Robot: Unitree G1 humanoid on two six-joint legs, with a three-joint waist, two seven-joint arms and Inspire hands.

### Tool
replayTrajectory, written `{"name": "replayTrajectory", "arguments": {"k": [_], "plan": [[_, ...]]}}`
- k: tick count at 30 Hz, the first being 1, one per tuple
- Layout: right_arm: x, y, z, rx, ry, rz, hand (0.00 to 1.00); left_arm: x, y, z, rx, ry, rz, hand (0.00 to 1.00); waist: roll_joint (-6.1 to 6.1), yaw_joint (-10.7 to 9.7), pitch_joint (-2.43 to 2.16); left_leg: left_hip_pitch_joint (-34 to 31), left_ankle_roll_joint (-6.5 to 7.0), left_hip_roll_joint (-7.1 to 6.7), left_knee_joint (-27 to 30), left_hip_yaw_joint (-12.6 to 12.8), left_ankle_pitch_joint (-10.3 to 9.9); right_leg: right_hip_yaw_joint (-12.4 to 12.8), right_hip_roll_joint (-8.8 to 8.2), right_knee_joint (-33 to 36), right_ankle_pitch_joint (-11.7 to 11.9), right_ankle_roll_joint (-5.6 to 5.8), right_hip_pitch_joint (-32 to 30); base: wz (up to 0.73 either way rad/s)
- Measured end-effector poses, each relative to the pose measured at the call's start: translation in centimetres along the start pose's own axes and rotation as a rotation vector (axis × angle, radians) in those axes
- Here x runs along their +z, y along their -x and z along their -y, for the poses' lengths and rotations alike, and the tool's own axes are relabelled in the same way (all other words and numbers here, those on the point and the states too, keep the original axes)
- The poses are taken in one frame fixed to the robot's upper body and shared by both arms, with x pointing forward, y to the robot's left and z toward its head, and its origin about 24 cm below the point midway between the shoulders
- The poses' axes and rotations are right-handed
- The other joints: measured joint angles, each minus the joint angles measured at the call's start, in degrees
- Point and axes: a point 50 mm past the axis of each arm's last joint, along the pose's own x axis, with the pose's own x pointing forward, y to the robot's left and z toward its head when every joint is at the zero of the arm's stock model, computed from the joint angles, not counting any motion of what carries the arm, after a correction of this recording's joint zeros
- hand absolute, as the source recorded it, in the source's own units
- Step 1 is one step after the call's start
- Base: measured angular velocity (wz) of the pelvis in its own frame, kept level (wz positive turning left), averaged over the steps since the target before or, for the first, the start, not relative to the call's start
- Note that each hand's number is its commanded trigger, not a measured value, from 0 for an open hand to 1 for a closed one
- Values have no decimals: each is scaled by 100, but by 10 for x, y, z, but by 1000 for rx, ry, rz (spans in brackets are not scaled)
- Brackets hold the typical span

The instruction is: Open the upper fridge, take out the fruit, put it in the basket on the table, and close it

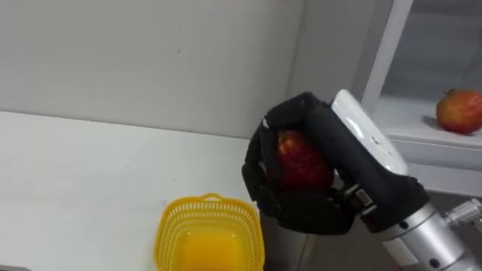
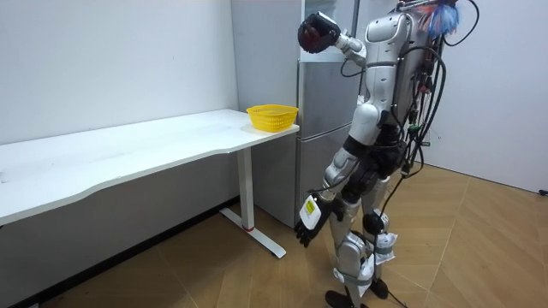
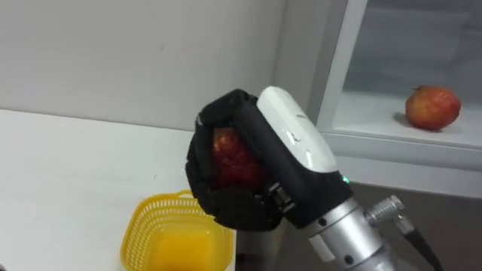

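Here, the red fruit [image 1: 300,159] sits inside your robot's right hand [image 1: 301,214]. The dark fingers and thumb are curled tight round it, so only a bit of red peeks out between them. The hand holds the fruit up in the air, outside the fridge [image 2: 325,128].

Just below the hand and a little to its left is a yellow basket [image 1: 207,205]. The fruit is higher than the basket and does not touch it. The basket stands on the white bench [image 1: 75,188], right at the end that is next to the fridge. Behind the bench is a plain white wall [image 1: 151,60].

Look to the right of the hand. There you see a second red fruit [image 1: 459,111]. It lies on a white shelf [image 1: 410,128] in the upper fridge, well apart from the hand.

In the room view your robot stands on the wood floor [image 2: 479,248], close in front of the fridge. Its right arm is lifted high. Its left arm hangs down, and the left hand [image 2: 308,218] is low by its leg. That hand is open.
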Motion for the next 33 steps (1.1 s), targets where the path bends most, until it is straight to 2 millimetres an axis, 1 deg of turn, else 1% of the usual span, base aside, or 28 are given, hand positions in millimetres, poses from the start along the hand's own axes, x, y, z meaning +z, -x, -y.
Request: {"name": "replayTrajectory", "arguments": {"k": [2,3,4,5,7,8,9,10,12,14,17,18,19,20,21,22,25,27,32,33], "plan": [[-2,-5,1,-7,0,2,100,0,0,1,-10,-1,-2,0,-36,31,5,-44,-3,-13,21,-105,3,-105,-7,-7,0,0,4,25],[-3,-8,2,-7,12,0,100,0,0,0,-10,-3,-2,0,-70,79,14,-94,-3,-14,53,-160,3,-153,-8,-14,0,1,-2,29],[-6,-11,1,0,18,-6,100,-1,0,-1,-6,-4,-5,0,-114,89,36,-126,-5,-17,70,-222,4,-253,-10,-15,0,1,-2,27],[-7,-12,-1,6,17,-12,100,-2,0,-2,-5,-4,-8,0,-138,111,41,-140,-7,-17,75,-239,5,-277,-12,-14,0,1,-5,14],[-15,-15,-11,50,19,-46,100,-3,0,-4,-3,-6,-22,0,-192,268,25,-152,-7,-16,71,-249,4,-291,-12,-15,-1,1,-17,5],[-18,-16,-14,64,24,-58,100,-3,0,-4,-3,-8,-22,0,-197,292,23,-145,-7,-20,71,-256,4,-292,-16,-15,-1,1,-9,6],[-25,-16,-20,87,37,-88,100,-2,0,-4,-3,-10,-20,0,-211,373,17,-128,-6,-27,71,-259,5,-297,-23,-15,-1,1,-1,4],[-28,-15,-21,94,42,-105,100,-2,0,-4,-2,-9,-19,0,-221,413,14,-126,-5,-31,73,-265,5,-306,-26,-15,-1,2,-1,8],[-37,-14,-25,112,59,-147,100,-3,0,-5,1,-6,-23,0,-245,490,22,-135,0,-62,75,-352,6,-361,-44,-14,-1,2,12,17],[-42,-13,-26,120,74,-165,100,-3,0,-4,1,-6,-24,0,-253,526,26,-150,9,-77,69,-396,10,-433,-58,-13,-1,3,20,13],[-45,-12,-29,129,118,-183,100,-4,0,-6,4,-3,-31,0,-296,595,52,-190,14,-81,65,-419,13,-517,-67,-14,-5,9,10,6],[-49,-12,-32,134,139,-200,100,-5,0,-7,7,-7,-33,0,-330,617,67,-203,13,-85,68,-453,13,-573,-72,-9,-11,19,11,13],[-55,-10,-36,148,156,-222,100,-4,0,-8,6,-12,-32,0,-353,608,71,-231,13,-88,84,-505,14,-592,-73,-2,-12,20,9,16],[-59,-10,-40,160,161,-237,100,-3,0,-8,4,-18,-31,0,-357,612,70,-237,12,-89,91,-523,15,-585,-71,-1,-12,20,12,16],[-67,-7,-48,187,161,-273,100,0,-1,-8,1,-29,-25,0,-359,666,69,-243,14,-89,98,-527,16,-586,-71,-1,-12,20,14,6],[-71,-6,-52,201,158,-290,100,2,-1,-8,1,-35,-20,0,-359,705,69,-249,14,-90,99,-526,17,-586,-72,-2,-12,19,8,3],[-87,1,-75,306,151,-354,100,12,-3,-13,13,-39,3,0,-362,854,74,-291,16,-93,99,-526,23,-582,-74,-6,-12,20,-36,0],[-93,-1,-82,346,154,-374,100,14,-3,-15,16,-39,7,0,-363,872,75,-311,19,-96,99,-535,25,-582,-76,-4,-12,20,-45,2],[-100,-12,-80,358,192,-381,100,14,-4,-15,6,-40,7,0,-374,888,75,-390,36,-118,82,-544,37,-586,-92,-13,-12,20,-125,1],[-101,-14,-79,358,205,-379,100,14,-3,-15,5,-42,7,0,-395,885,70,-390,38,-125,75,-550,38,-590,-96,-12,-13,20,-131,0]]}}
